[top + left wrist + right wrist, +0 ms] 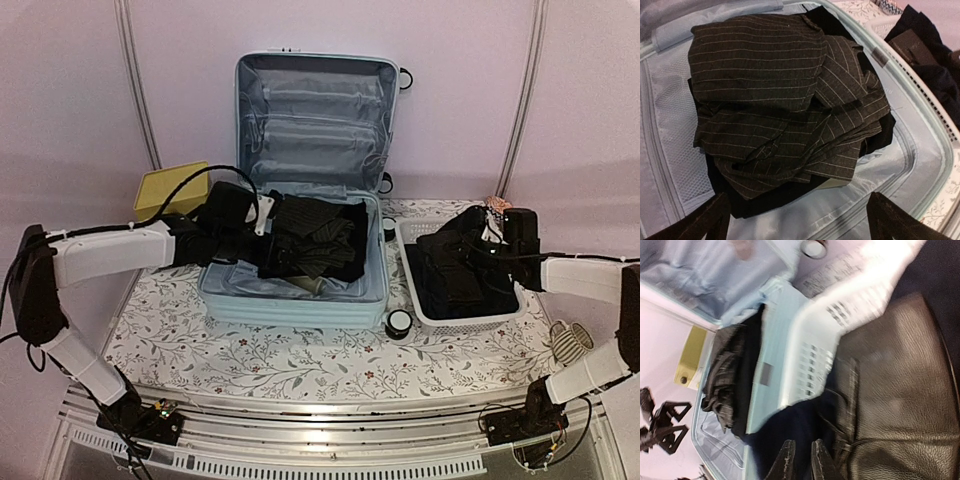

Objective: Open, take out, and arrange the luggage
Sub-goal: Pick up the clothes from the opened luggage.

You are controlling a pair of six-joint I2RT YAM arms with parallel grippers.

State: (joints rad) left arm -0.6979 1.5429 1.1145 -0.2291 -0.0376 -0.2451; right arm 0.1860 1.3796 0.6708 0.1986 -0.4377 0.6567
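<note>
The luggage [292,295], a pale mint-blue hard-shell suitcase, lies open mid-table with its grey-lined lid [315,120] propped upright at the back. A heap of dark pinstriped clothes [318,240] [775,90] fills its lower half. My left gripper [262,222] [800,226] reaches in from the left, low over the lining just short of the heap, open wide with nothing between its fingers. My right gripper [480,248] [804,460] hangs over the white lattice basket [505,318] above dark cloth [800,425] and a black leather piece [900,405]. Its fingers stand almost together, with nothing visibly pinched.
A yellow-topped box [170,188] stands left of the suitcase, behind my left arm. Two caster wheels [398,323] stick out between suitcase and basket. A striped item [570,345] lies at the right table edge. The pink wall is close behind the lid.
</note>
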